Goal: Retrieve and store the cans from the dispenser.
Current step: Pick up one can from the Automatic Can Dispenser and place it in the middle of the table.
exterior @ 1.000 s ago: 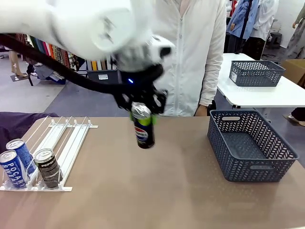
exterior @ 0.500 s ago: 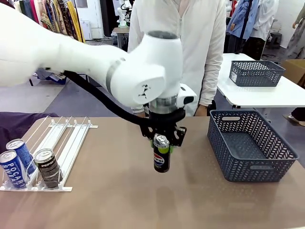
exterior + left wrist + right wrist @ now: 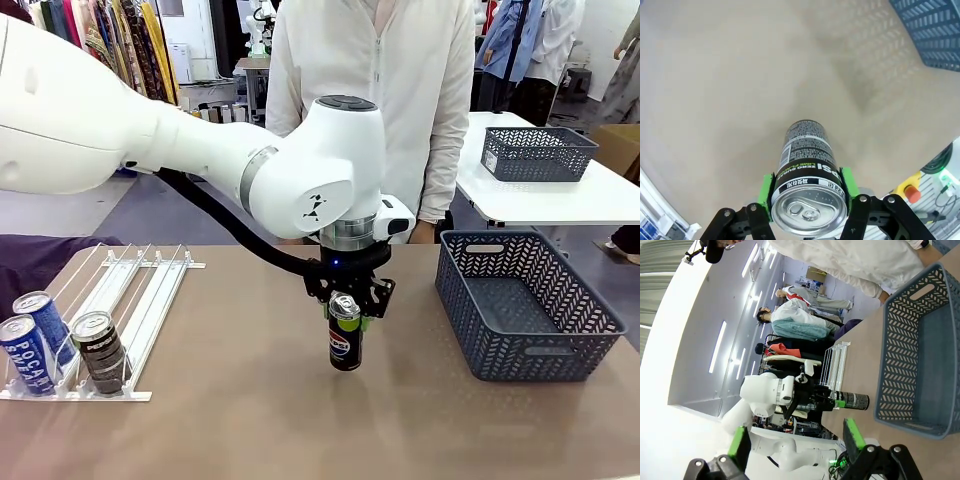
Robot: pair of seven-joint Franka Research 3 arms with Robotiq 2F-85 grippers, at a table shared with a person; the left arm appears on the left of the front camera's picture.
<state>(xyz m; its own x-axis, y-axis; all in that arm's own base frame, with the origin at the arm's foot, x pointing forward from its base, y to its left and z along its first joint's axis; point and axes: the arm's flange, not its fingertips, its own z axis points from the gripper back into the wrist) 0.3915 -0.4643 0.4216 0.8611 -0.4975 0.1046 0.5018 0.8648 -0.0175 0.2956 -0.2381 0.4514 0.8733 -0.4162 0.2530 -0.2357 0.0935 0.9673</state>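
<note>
My left gripper [image 3: 345, 309] is shut on the top of a black Pepsi can [image 3: 345, 343], holding it upright low over the middle of the table. Whether its base touches the tabletop I cannot tell. In the left wrist view the green pads [image 3: 766, 192] clamp the can [image 3: 807, 160] just below its silver top. The white dispenser [image 3: 140, 290] lies at the table's left and holds two blue cans [image 3: 27, 352] and one black can [image 3: 99, 351] at its near end. My right gripper [image 3: 796, 437] hangs open and empty, away from the table, looking at the held can [image 3: 851, 400].
A dark grey-blue lattice basket [image 3: 523, 352] stands empty at the table's right, also seen as the basket [image 3: 890, 365] in the right wrist view. A person in a white jacket [image 3: 400, 110] stands at the far side. A second basket [image 3: 536, 153] sits on a white table behind.
My left gripper carried the Pepsi can to the right and lower, from higher above the table to low over its middle. The cans in the dispenser have stayed put.
</note>
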